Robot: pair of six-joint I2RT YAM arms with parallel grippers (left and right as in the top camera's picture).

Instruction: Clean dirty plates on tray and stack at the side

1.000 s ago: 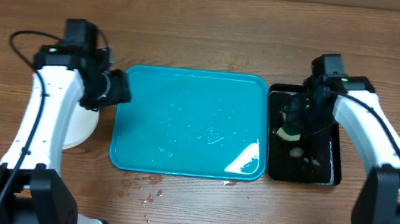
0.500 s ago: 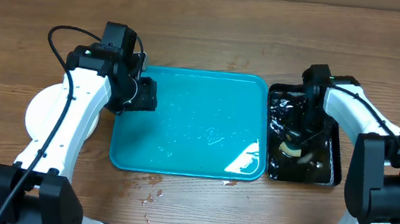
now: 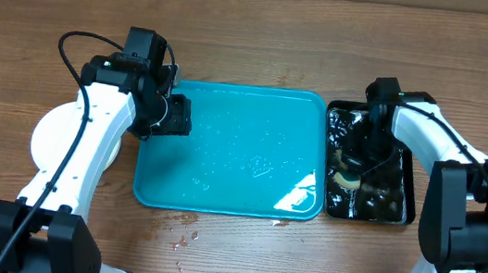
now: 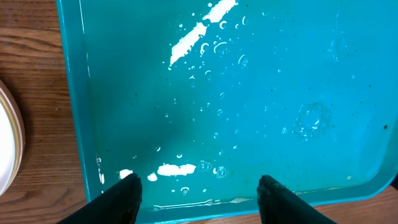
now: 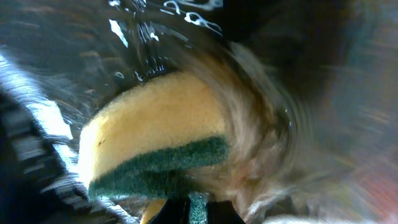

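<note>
The teal tray (image 3: 232,154) lies wet and bare in the middle of the table; it fills the left wrist view (image 4: 261,93). A stack of plates (image 3: 49,141) with a white one on top sits left of the tray, partly under my left arm; its rim shows in the left wrist view (image 4: 7,146). My left gripper (image 3: 176,117) is open and empty over the tray's left edge (image 4: 199,199). My right gripper (image 3: 365,156) is down in the black tub, shut on a yellow and green sponge (image 5: 155,137), also seen overhead (image 3: 348,175).
The black tub (image 3: 397,200) holds dark soapy water right of the tray. Water drops lie on the wood (image 3: 179,226) in front of the tray. The right wrist view is blurred around the sponge.
My left gripper moved right from the plate stack to the tray's left edge, then stayed. My right gripper went down into the tub and shifted the sponge a little.
</note>
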